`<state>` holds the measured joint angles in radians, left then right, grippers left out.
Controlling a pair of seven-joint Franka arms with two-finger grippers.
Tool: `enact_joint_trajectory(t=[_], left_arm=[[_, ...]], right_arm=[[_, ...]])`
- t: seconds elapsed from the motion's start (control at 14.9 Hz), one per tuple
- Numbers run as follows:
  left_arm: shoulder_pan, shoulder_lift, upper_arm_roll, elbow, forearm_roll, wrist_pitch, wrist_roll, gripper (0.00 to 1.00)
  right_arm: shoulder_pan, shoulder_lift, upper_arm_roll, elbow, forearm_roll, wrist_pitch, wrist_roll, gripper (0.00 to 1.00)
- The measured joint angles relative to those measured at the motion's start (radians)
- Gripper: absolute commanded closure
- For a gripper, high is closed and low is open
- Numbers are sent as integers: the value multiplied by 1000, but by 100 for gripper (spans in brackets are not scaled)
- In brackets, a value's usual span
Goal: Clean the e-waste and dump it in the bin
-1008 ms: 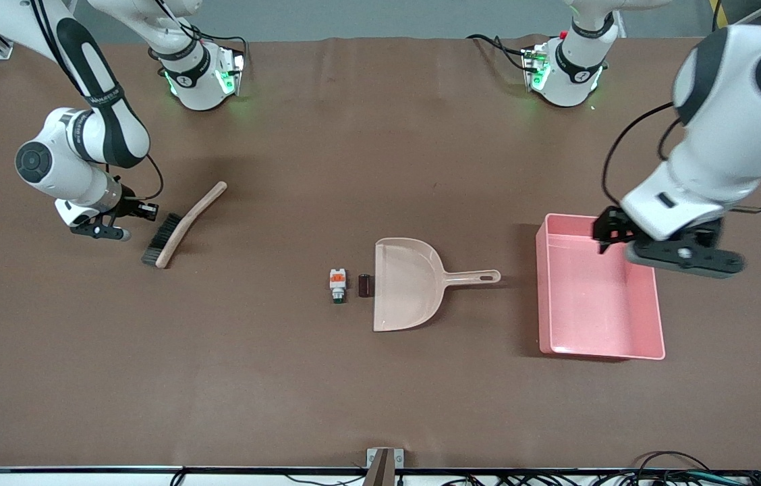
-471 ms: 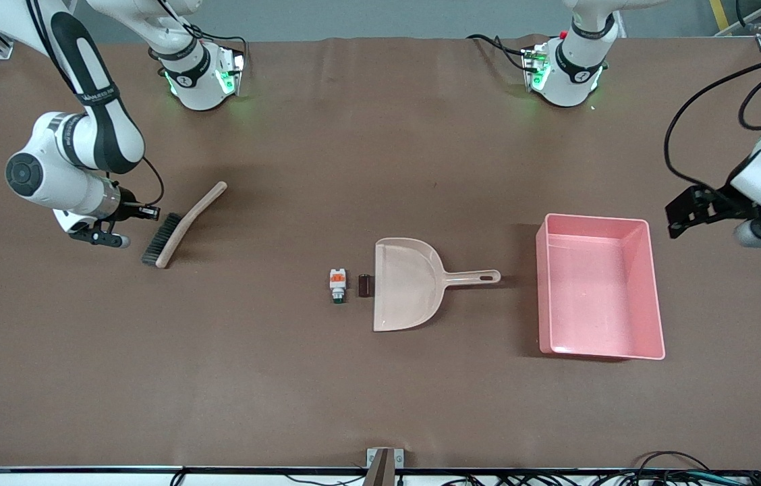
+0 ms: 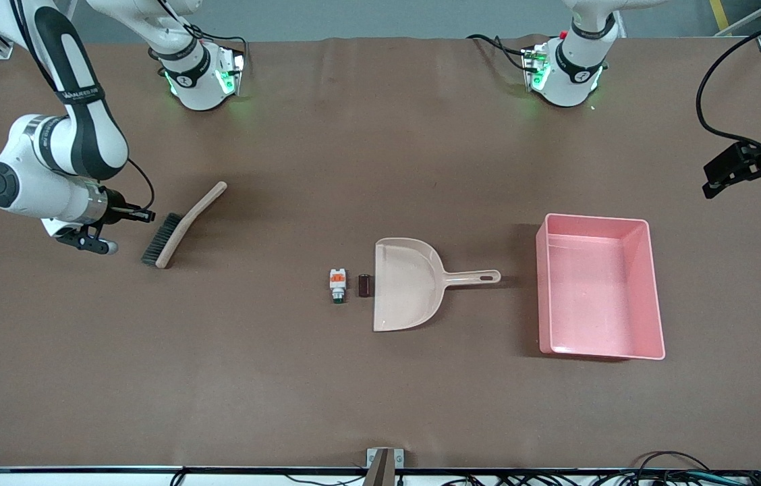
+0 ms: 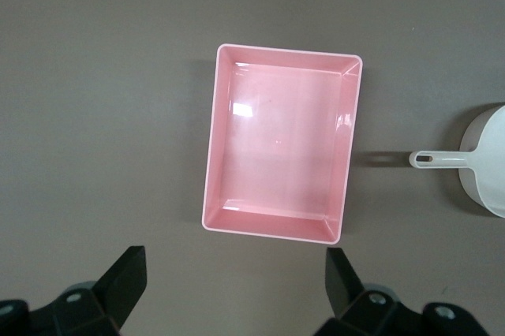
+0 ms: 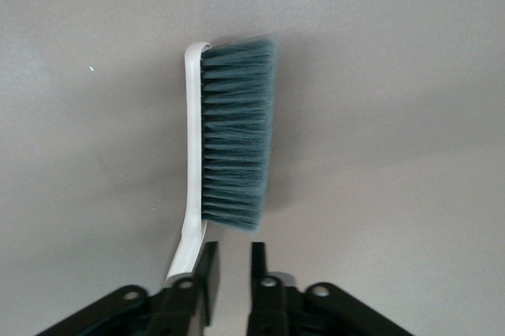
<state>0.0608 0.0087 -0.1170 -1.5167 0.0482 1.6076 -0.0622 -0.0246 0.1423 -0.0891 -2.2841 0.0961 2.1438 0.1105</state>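
Note:
The e-waste lies on the table beside the dustpan's [image 3: 407, 287] mouth: a white component with orange parts and a green tip [image 3: 337, 285] and a dark cylinder [image 3: 365, 285]. The pink bin [image 3: 600, 290] sits empty toward the left arm's end; it also shows in the left wrist view [image 4: 280, 143]. My left gripper [image 3: 718, 179] is open wide and empty, high up past the bin's end [image 4: 235, 281]. My right gripper [image 3: 107, 246] is just beside the brush [image 3: 178, 226]. Its fingers stand a narrow gap apart with nothing between them [image 5: 233, 281]. The brush bristles [image 5: 237, 139] lie just ahead of it.
The beige dustpan has its handle [image 3: 475, 276] pointing at the bin; the handle also shows in the left wrist view [image 4: 442, 160]. The two arm bases [image 3: 198, 74] [image 3: 566, 71] stand at the table's farthest edge from the front camera.
My left gripper has moved from over the bin out toward the left arm's end of the table. My right gripper has drawn back a little from the brush. Objects have not moved.

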Motion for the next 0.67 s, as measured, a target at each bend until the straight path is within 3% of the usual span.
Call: enact_joint_trajectory(t=[0.67], left_arm=[[-4,-65,58,-32,-13,-66,0,0]], right_arm=[[-3,6,0,34,0,-62,0,0]])
